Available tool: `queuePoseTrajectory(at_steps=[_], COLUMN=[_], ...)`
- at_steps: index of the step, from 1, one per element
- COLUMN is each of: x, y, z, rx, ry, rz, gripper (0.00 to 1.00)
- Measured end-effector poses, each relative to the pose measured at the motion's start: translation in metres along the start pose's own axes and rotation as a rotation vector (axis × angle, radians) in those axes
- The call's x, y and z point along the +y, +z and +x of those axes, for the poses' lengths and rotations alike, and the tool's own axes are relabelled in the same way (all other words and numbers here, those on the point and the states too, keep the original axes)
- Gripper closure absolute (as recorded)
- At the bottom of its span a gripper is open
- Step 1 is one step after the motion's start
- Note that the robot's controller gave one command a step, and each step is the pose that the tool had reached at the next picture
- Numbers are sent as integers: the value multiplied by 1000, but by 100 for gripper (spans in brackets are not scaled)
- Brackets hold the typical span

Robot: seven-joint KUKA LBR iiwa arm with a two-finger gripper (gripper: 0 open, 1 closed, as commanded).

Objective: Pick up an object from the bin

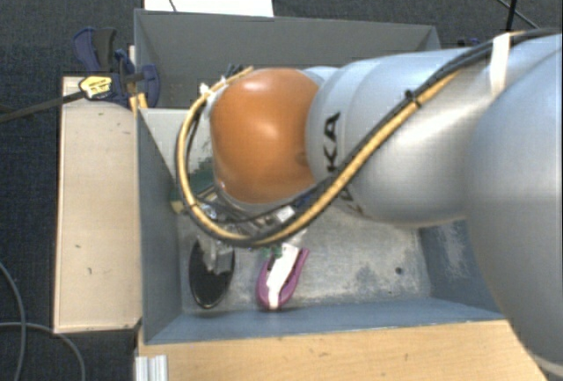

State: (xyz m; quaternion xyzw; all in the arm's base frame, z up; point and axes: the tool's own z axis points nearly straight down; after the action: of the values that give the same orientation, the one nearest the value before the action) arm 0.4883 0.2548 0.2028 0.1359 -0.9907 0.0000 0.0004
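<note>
My gripper (220,258) hangs under the arm's wrist at the bin's front left. Its lower end sits right over the upper edge of a black oval thing (206,284), which lies flat on the bin floor near the front left corner. Just to the right of that lies a purple and white oblong thing (281,276), tilted, with its top end tucked under the wrist. Whether the gripper touches the black thing I cannot tell.
A bit of something green (201,168) peeks out by the bin's left wall, behind the orange cover. The arm and its cables hide the middle and back of the bin. Bare grey floor shows at the front right.
</note>
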Motion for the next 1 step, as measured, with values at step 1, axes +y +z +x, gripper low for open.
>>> queuePoseTrajectory(at_steps=[1], x=[0], y=[-1], z=[-1], rx=[-3], ry=[-1], rz=[-1], gripper=[0])
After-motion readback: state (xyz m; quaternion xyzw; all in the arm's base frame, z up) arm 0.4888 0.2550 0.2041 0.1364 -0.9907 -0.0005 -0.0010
